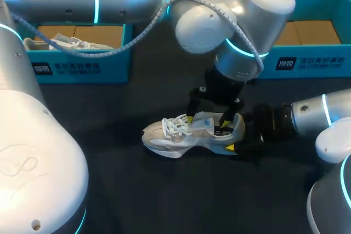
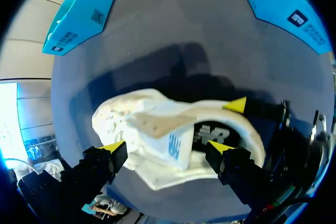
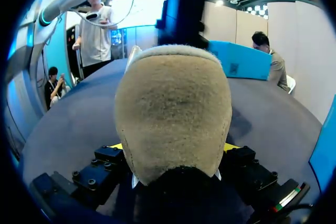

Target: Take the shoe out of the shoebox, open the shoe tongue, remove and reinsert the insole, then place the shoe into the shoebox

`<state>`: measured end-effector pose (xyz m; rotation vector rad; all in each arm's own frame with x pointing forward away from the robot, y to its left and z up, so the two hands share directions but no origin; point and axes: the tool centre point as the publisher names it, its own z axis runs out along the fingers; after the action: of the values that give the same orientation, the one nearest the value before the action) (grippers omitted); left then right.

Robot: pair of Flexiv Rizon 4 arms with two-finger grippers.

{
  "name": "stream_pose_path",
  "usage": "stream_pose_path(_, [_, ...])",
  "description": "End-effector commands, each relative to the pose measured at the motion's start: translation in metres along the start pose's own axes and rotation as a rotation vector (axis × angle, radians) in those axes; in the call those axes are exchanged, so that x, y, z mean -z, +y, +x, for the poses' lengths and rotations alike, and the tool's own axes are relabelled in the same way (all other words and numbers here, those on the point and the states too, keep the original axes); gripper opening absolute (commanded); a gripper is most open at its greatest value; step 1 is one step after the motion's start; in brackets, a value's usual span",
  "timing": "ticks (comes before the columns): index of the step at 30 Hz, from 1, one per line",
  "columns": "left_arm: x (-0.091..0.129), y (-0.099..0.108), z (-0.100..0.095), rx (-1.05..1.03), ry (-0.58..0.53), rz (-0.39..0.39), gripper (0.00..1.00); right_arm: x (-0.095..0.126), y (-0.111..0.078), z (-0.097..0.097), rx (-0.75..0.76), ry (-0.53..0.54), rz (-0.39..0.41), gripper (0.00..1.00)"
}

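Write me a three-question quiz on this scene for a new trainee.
1. True or false: the shoe lies on the table with its sole up.
2. Which part of the shoe sits between the fingers of the right gripper? A: toe. B: heel. C: laces.
3. Fill in: the left gripper hangs over the shoe's opening with its fingers ____.
Key: 1 false, the sole is down and the laces face up; 2 B; 3 open.
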<state>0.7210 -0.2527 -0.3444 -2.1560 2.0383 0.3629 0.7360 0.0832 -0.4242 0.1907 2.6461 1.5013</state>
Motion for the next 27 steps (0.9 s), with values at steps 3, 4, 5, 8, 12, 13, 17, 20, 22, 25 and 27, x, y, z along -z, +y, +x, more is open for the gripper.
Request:
stream_pose_path(3, [-0.012, 0.004, 0.012, 0.025, -0.024, 0.025, 1.0, -0.003, -0.002, 0.0, 0.0, -0.002, 0.005, 0.0])
stream_pose_path(4, [-0.013, 0.003, 0.013, 0.027, -0.027, 0.023, 1.0, -0.003, -0.002, 0.0, 0.0, -0.002, 0.005, 0.0])
stream_pose_path(5, [-0.015, 0.002, 0.013, 0.029, -0.032, 0.022, 1.0, -0.003, -0.002, 0.0, 0.0, -0.002, 0.005, 0.0])
stream_pose_path(8, [-0.02, 0.002, 0.011, 0.036, -0.044, 0.021, 1.0, -0.003, -0.002, 0.0, 0.0, -0.002, 0.005, 0.0])
stream_pose_path(12, [-0.028, 0.001, 0.007, 0.053, -0.075, 0.026, 1.0, -0.003, -0.002, 0.0, 0.0, -0.002, 0.005, 0.0])
stream_pose_path(13, [-0.03, 0.0, 0.006, 0.056, -0.08, 0.028, 1.0, -0.003, -0.002, 0.0, 0.0, -0.002, 0.005, 0.0])
stream_pose_path(17, [-0.032, -0.001, -0.001, 0.066, -0.102, 0.041, 1.0, -0.003, -0.002, 0.0, 0.0, -0.002, 0.005, 0.0])
stream_pose_path(20, [-0.03, -0.001, -0.01, 0.067, -0.11, 0.042, 1.0, -0.003, -0.002, 0.0, 0.0, -0.002, 0.005, 0.0])
stream_pose_path(22, [-0.028, -0.003, -0.017, 0.067, -0.124, 0.042, 1.0, -0.003, -0.002, 0.0, 0.0, -0.002, 0.005, 0.0])
stream_pose_path(25, [-0.024, -0.005, -0.028, 0.065, -0.137, 0.046, 1.0, -0.003, -0.002, 0.0, 0.0, -0.002, 0.005, 0.0])
stream_pose_path(27, [-0.021, -0.006, -0.034, 0.061, -0.142, 0.048, 0.98, -0.003, -0.002, 0.0, 0.0, -0.002, 0.005, 0.0])
